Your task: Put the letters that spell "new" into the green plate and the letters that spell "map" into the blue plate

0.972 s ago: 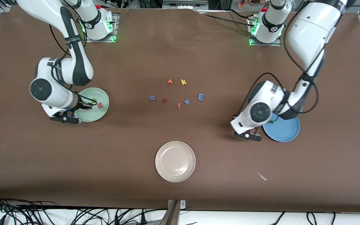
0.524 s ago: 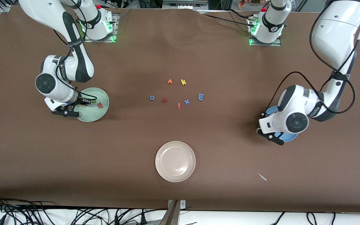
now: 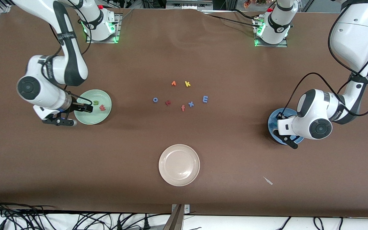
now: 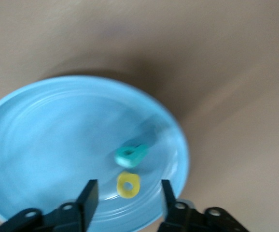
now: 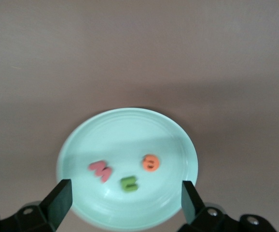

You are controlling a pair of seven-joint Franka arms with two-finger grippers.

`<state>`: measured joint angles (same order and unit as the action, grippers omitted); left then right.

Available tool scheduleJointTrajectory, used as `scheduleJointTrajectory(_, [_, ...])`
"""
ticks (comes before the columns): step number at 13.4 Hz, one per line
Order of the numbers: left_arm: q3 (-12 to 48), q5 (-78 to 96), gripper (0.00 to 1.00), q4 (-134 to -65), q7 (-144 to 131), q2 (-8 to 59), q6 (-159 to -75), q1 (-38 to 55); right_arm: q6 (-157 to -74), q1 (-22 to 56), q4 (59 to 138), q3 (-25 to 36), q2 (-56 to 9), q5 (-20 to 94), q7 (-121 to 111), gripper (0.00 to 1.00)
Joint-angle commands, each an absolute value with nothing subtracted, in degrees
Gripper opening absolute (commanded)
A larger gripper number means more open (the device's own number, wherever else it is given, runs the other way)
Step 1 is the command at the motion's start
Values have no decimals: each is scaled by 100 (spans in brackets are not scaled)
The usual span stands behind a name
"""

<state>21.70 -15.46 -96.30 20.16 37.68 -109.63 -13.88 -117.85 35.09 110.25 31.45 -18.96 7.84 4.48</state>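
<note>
The round pale mint-green plate is located toward the right arm's end of the brown bench. Three small foam letters are contained in it: a green n, an orange e and a red-pink w. The right tool is held above this plate with its fingers spread wide and nothing between them.

The round medium-blue plate is located toward the left arm's end. A yellow a and a teal p are seen in it, just beside each other. The left tool is held over this plate with its fingers apart and empty.

The blue m lies on the bench near the middle, among other loose letters.
</note>
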Motion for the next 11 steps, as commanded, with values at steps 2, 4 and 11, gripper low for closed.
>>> scheduleJointTrajectory(2, [2757,-915,100,-9756,717,3586,-11056,-1389,-10698,3498,9618,3155,-1881,844,343,100])
scheduleJointTrajectory(4, [3337,-905,100,-9992,-451,3586,-11510,-1424,-9771,3489,8671,3339,-1881,817,282,100])
scheduleJointTrajectory(11, [3981,-1028,100,-11522,-2336,2971,-13526,-968,-9194,1402,8489,1735,-609,669,299,100])
